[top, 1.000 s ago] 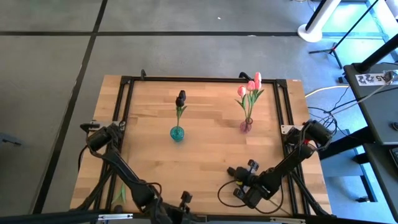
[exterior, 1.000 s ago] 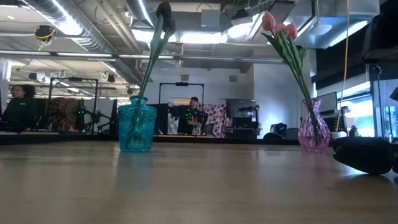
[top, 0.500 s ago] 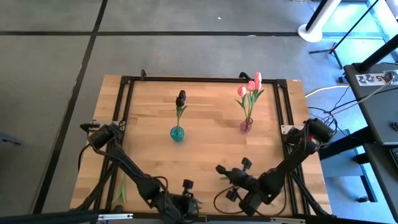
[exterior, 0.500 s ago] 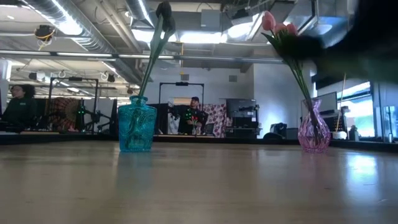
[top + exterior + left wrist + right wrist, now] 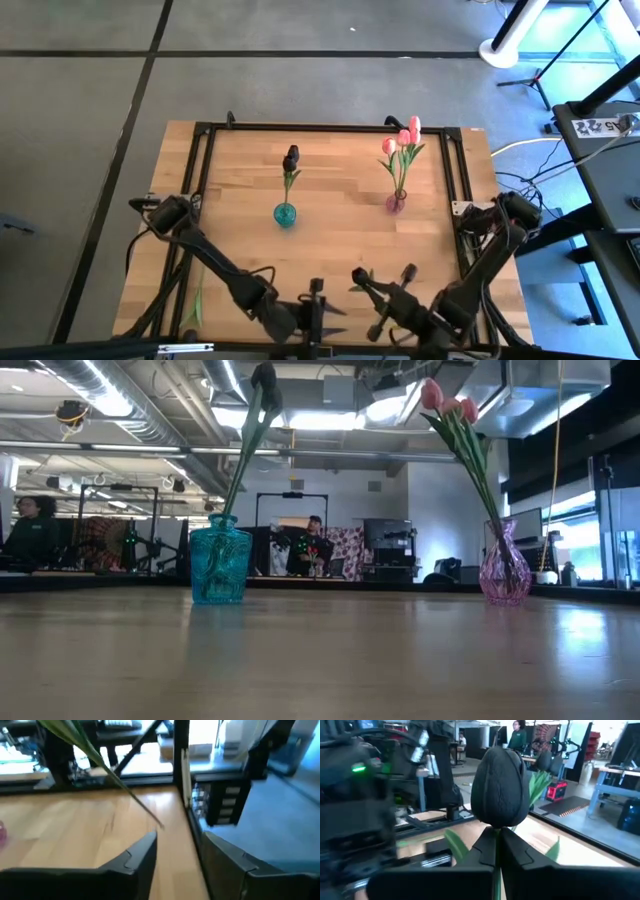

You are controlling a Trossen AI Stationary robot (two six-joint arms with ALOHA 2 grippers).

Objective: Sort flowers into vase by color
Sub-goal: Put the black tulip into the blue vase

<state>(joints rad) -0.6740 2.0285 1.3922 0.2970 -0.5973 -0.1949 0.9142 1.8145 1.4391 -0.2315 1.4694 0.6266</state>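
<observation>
My right gripper [image 5: 497, 834] hovers over the table's near edge, right of the middle [image 5: 375, 292], shut on a black-headed tulip [image 5: 499, 790]. Close on its left, my left gripper [image 5: 322, 310] stands open [image 5: 180, 840]. A green leaf and thin stem [image 5: 100, 762] slant past in front of its fingers, touching neither. At mid-table a teal vase [image 5: 285, 214] holds a black tulip [image 5: 291, 158] by its stem. To its right, a pink vase [image 5: 397, 204] holds pink tulips [image 5: 402, 140]. My right gripper pinches the tulip's thin stem [image 5: 497, 828] between its two fingers, right under the black head. The fingers point about level and the head sits just past their tips. Green leaves [image 5: 455, 845] spread out beside the fingers, and the flower is clear of the table.
A black frame rail [image 5: 200, 180] runs around the wooden table top. Another green stem [image 5: 195, 308] lies at the near left, inside the rail. Both vases stand toward the far half [image 5: 220, 565] [image 5: 505, 565]. People show in the room beyond.
My right gripper has risen off the table at its near right, out of the low view, tipping up to level and drifting toward the near edge. My left gripper has slid along the near edge toward the right gripper.
</observation>
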